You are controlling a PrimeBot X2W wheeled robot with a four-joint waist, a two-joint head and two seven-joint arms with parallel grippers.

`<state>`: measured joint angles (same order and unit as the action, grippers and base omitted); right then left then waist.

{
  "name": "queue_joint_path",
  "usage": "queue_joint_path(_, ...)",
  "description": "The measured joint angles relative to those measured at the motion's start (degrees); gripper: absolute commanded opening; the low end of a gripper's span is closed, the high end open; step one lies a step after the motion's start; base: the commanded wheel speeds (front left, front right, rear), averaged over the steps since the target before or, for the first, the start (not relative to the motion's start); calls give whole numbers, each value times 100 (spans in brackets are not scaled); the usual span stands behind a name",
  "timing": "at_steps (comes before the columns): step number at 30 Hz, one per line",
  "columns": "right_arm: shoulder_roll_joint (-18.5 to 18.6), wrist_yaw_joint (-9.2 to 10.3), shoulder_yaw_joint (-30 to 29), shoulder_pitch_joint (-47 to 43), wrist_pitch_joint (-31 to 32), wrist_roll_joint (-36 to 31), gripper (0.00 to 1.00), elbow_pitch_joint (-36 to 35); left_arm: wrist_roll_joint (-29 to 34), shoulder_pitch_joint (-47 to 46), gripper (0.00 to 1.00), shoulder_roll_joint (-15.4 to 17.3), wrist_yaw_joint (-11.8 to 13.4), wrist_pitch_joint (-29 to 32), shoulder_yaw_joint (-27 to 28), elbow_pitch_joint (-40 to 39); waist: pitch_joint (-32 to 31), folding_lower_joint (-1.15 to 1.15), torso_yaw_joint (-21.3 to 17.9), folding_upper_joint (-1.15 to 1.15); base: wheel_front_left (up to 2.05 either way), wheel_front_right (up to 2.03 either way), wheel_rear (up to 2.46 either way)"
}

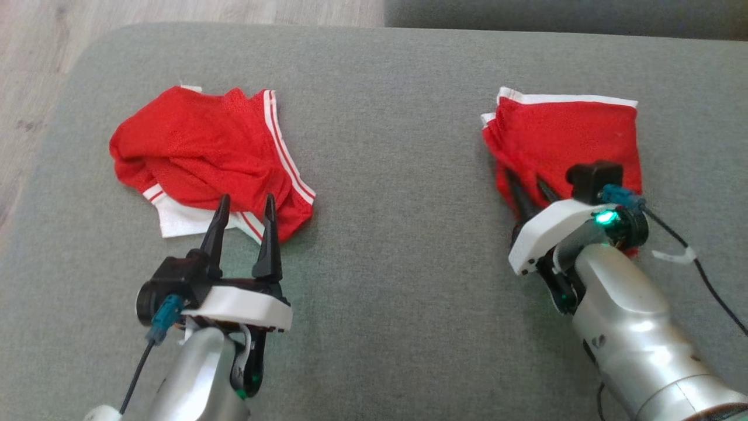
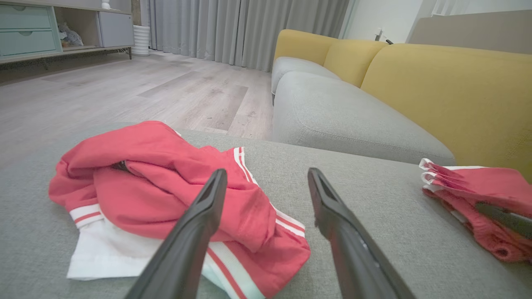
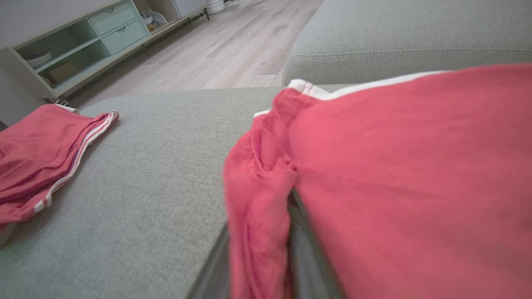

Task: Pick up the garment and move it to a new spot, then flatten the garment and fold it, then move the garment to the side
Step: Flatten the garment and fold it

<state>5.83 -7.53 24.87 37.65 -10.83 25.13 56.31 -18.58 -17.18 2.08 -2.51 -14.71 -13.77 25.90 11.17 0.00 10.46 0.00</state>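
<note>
My left gripper [image 1: 246, 199] is wide apart, poised for the crumpled garment [image 1: 198, 140] at ten o'clock. My right gripper [image 1: 525, 178] straddles the folded garment [image 1: 572, 134] at two o'clock. Clamped? Nearly shut on a fold.

I have two garments on the cushion [image 1: 397, 234]. The left garment [image 1: 204, 152] lies toward the cushion's left and the right garment [image 1: 572, 134] toward its right, well apart, with bare cushion between them. My left gripper [image 1: 246, 199] sits just in front of the left garment, its fingertips over the garment's near edge with nothing between them. My right gripper [image 1: 524, 177] is at the right garment's near left corner, a fold of it between the fingers. The floor [image 1: 175, 11] lies beyond the cushion on the left. A sofa [image 2: 353, 112] stands behind the cushion, and a cabinet [image 2: 25, 29] stands farther off across the floor.
</note>
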Motion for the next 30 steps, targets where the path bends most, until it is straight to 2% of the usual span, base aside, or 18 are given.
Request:
queue_joint_path(4, -42, 0, 144, 2, -211, 8, 100, 94, -8, -1, 100, 0, -3, 0, -3, 2, -76, 0, -75, 0, 0, 0, 0)
queue_joint_path(8, -19, 0, -234, 37, -337, 40, 100, -90, -80, -2, 100, 1, -1, 0, -20, -11, -215, 0, -171, 0, 0, 0, 0)
queue_joint_path(14, 73, 0, -1607, -190, -355, -615, 100, -1510, -94, 2, 100, 1, 45, 0, -42, -66, -436, 0, -403, 0, 0, 0, 0)
queue_joint_path(18, 16, 0, -2463, -1041, -355, -1243, 100, -2312, -113, 9, 100, 2, 69, 0, -40, -138, -557, -1, -583, 0, 0, 0, 0)
queue_joint_path(21, -126, 0, -2865, -1721, -355, -1495, 100, -2804, -113, 27, 100, 1, 82, 0, -38, -204, -621, -1, -692, 0, 0, 0, 0)
queue_joint_path(26, -265, 0, -2960, -2470, -355, -1707, 100, -3552, -236, 287, 100, 2, 108, 0, -5, -209, -664, -1, -794, 0, 0, 0, 0)
queue_joint_path(30, -274, 0, -2891, -2817, -355, -1616, 100, -3701, -235, 465, 100, 3, 151, 0, 19, -212, -649, -1, -815, 0, 0, 0, 0)
